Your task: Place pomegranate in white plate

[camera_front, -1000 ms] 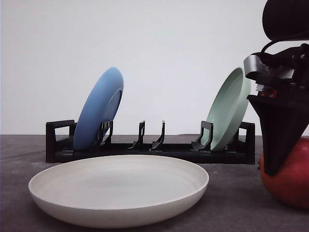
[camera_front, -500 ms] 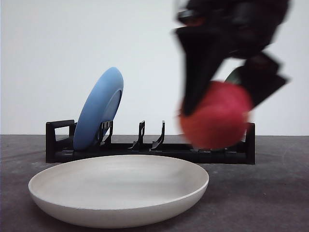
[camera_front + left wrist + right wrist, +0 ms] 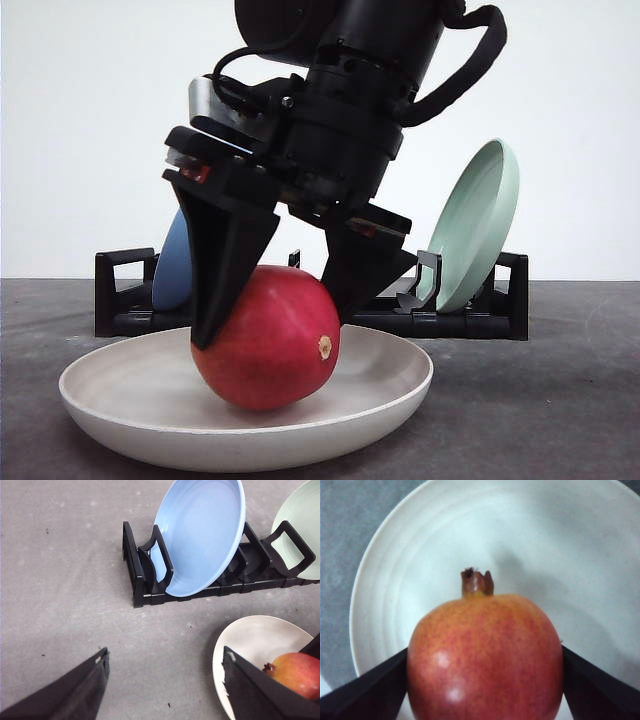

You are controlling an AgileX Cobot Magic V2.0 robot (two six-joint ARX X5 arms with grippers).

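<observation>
Pomegranate (image 3: pixel 268 340) resting in white plate (image 3: pixel 120 390), clamped between right gripper (image 3: pixel 270 325) fingers; left gripper (image 3: pixel 165 685) fingers spread, empty, above desk (image 3: pixel 65 605).

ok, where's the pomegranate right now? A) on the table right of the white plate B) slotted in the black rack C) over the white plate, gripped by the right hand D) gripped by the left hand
C: the right hand has its fingers on both sides of the pomegranate, low over the bowl of the white plate; whether the fruit touches the plate is unclear.
</observation>
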